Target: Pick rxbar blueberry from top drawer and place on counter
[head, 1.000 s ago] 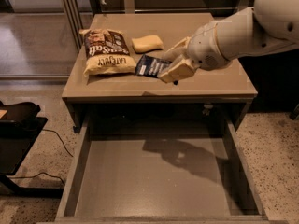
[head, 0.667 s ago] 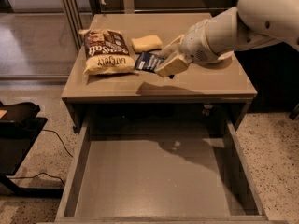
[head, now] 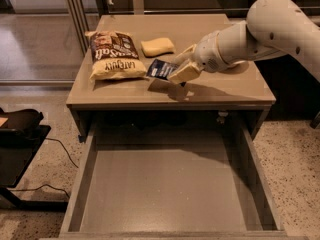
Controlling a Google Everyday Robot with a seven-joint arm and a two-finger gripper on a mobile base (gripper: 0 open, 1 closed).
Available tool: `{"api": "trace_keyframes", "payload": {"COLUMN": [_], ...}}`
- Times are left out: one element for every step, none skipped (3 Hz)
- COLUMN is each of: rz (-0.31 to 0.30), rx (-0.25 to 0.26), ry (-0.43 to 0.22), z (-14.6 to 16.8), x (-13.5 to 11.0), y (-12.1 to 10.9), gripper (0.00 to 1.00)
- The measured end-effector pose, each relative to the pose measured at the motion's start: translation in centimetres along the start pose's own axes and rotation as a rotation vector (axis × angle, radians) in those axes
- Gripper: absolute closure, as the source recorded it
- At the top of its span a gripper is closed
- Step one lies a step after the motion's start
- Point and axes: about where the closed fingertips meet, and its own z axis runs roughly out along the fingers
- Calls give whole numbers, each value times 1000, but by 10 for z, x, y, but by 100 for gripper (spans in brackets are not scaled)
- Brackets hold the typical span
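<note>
Nearest the camera, the top drawer (head: 170, 194) stands pulled out, a wide shallow box with a flat grey-brown matte bottom and low side walls. Speckled floor (head: 295, 159) shows to its right, and a black stand (head: 20, 129) with a thin cable (head: 56, 149) sits to its left.

Above and behind the drawer lies the counter (head: 225, 89), a smooth tan-grey square top with a slight sheen. Over its front middle, the rxbar blueberry (head: 159, 69) is a small flat rectangular wrapper, dark navy with white lettering. It is tilted, and its shadow falls on the counter just below it. The gripper (head: 179, 73) pinches the bar's right end between blunt cream-coloured fingers (head: 185, 72), and its own shadow lies on the counter beneath. A thick, rounded white arm (head: 260, 31) reaches in from the right and covers part of the counter's right side.

Just left of the bar lies a large crinkled brown-and-cream chip bag (head: 114, 54), its near edge close to the bar's left end. Behind the bar, apart from it, rests a soft yellow sponge (head: 157, 47) with rounded corners.
</note>
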Motion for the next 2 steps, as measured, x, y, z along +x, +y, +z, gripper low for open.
{"api": "trace_keyframes", "payload": {"rz": [28,49], "rx": [-20,-13], "ry": [-31,-61], "z": [8,3], "x": [14,27], "y": [-13,-20], "gripper": [100,100]}}
